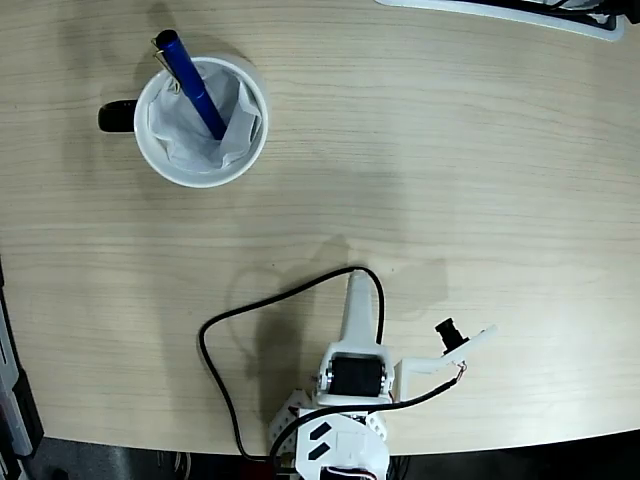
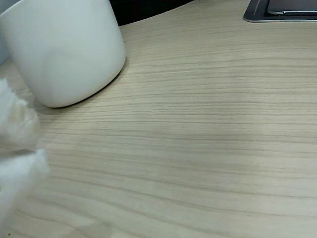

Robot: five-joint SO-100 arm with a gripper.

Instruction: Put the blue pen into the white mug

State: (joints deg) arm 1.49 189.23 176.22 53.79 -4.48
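In the fixed view the blue pen (image 1: 192, 82) stands tilted inside the white mug (image 1: 201, 122), its clipped cap leaning over the rim; my claw (image 1: 355, 300) sits well apart, apparently closed on nothing. In the wrist view the mug wall (image 2: 69, 49) and the desk (image 2: 208, 129) show. A careless sweep could topple the mug.

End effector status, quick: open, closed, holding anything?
End effector: holding nothing; fully closed. It is pulled back near the base, and the blue pen already stands in the white mug.
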